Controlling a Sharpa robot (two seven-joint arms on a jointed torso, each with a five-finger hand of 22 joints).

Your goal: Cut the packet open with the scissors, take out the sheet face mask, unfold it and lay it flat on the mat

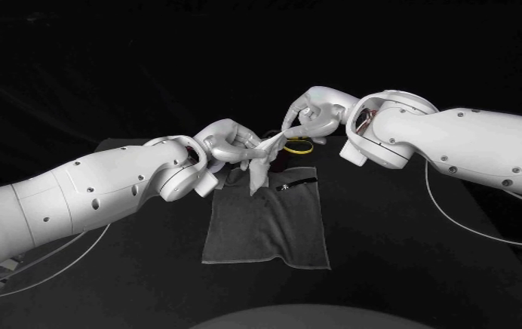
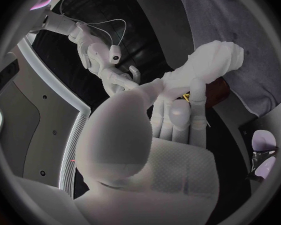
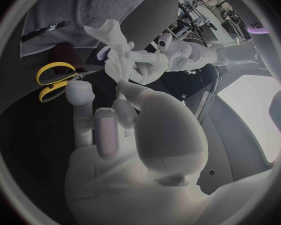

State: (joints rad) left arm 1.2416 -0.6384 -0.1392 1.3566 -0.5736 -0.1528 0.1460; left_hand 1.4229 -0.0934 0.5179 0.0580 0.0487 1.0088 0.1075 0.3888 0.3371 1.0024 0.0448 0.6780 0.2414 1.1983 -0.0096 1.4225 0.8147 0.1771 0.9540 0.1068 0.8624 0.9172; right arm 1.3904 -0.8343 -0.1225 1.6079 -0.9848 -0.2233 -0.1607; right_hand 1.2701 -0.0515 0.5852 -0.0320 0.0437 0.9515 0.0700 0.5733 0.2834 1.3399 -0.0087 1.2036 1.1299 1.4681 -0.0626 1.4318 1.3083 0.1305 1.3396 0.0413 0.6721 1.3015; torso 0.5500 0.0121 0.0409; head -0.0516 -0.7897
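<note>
Head view: your black table (image 1: 435, 269) was the biggest thing, with your left arm (image 1: 98, 193) and right arm (image 1: 468, 144) reaching in from either side and meeting over the far end of the grey mat (image 1: 266, 231). The mat lay flat, its long side running away from the robot.

Your left hand (image 1: 226, 144) had its fingers closed round the white face mask (image 1: 261, 164), bunching it. Your right hand (image 1: 310, 118) pinched the mask's upper edge, with the other fingers curled.

The mask hung between the two hands, above the mat's far edge. It was crumpled and only partly opened, not lying on the mat.

The scissors (image 1: 299, 147), with yellow handles, lay on the table just beyond the mat, under your right hand. No hand touched them.

The dark packet (image 1: 285, 161) sat at the mat's far edge, between the scissors and the mask, partly hidden by the mask.

A thin dark strip (image 1: 297, 184) lay on the mat near its far right corner.
</note>
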